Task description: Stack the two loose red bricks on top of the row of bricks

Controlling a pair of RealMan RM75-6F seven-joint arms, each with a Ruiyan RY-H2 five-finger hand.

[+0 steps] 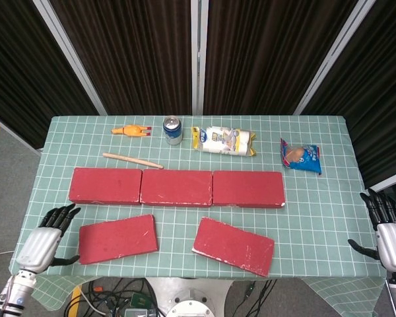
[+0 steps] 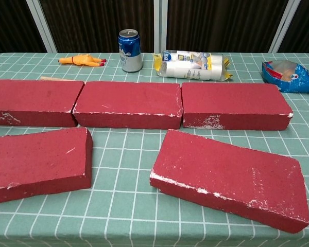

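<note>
From the head view, your left hand [image 1: 42,239] is hanging at the table's [image 1: 317,205] left front corner, fingers spread apart and holding nothing. The left loose brick [image 1: 117,238] is lying just beside it, toward the table's middle, not touching it. Beyond that hand and farther in, the row of bricks [image 1: 177,187] is running end to end across the table. The right loose brick [image 1: 233,246] is lying skewed, well apart from both hands, between them and in front of the row. Your right hand [image 1: 389,230] is hovering off the table's right edge, fingers splayed and empty, well apart from every brick. Past the row, far from both hands, you are seeing a wooden stick [image 1: 132,160], a rubber chicken toy [image 1: 131,131], a soda can [image 1: 173,130], a pack of white rolls and a blue snack packet [image 1: 301,156].

From the chest view, neither hand is showing. The row of bricks [image 2: 129,104] is sitting across the middle, with the left loose brick [image 2: 36,163] and the right loose brick [image 2: 228,177] lying flat on the mat in front of it, each angled and apart from the row. The soda can [image 2: 130,50], chicken toy [image 2: 82,60], pack of white rolls and snack packet [image 2: 291,75] are lining the far side.
</note>
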